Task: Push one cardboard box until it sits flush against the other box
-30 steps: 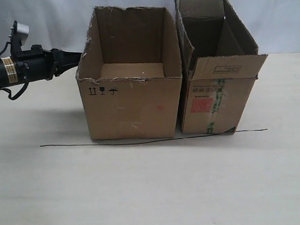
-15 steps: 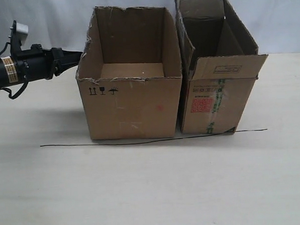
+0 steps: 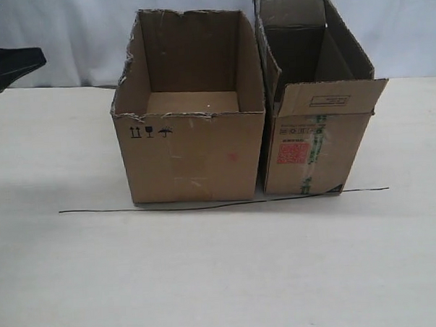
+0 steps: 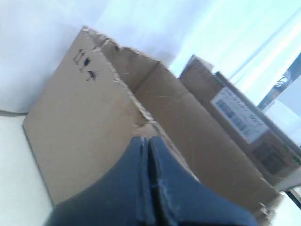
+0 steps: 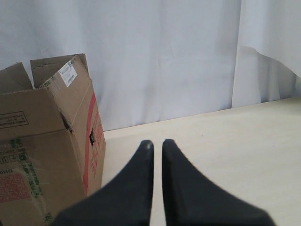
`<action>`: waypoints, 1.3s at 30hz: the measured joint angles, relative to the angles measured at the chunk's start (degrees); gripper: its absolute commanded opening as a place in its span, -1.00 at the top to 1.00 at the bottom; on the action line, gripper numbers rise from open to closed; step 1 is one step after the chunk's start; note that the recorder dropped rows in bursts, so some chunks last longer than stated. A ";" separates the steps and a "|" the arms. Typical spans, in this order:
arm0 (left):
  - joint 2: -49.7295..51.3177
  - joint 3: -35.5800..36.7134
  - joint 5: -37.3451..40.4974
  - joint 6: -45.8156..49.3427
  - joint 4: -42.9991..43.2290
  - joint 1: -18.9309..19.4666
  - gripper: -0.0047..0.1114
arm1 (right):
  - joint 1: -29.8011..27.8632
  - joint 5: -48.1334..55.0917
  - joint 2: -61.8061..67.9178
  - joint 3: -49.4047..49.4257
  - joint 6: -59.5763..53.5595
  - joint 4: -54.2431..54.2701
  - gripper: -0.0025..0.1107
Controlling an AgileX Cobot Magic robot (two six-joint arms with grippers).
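Cardboard box (image 3: pixel 190 136), empty and by the look of it light and stiff-walled, standing on the tabletop (image 3: pixel 208 265) well ahead of the tightly closed left hand (image 3: pixel 38 61), with the other box (image 3: pixel 314 123) just beyond it; best pushed low on its flat near side.

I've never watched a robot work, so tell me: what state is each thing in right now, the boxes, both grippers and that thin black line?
wide cardboard box: upright, top open, rim torn, close beside the taller carton.
taller carton: upright, flaps open, front flap folded outward.
left gripper: shut, empty, clear of both boxes.
right gripper: closed to a thin slit, empty.
thin black line: lying flat along the boxes' fronts.
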 measured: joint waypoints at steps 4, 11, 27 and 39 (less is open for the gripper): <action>-6.33 12.72 -1.74 10.27 -5.23 1.03 0.92 | 0.00 0.00 0.00 0.00 0.00 0.00 0.87; -17.65 32.90 -2.00 27.52 -14.70 1.03 0.92 | 0.00 0.00 0.00 0.00 0.00 0.00 0.87; -42.80 41.44 10.02 27.18 -13.24 0.50 0.92 | 0.00 0.00 0.00 0.00 0.00 0.00 0.87; -84.18 44.70 46.49 16.41 -17.48 -19.62 0.92 | 0.00 0.00 0.00 0.00 0.00 0.00 0.87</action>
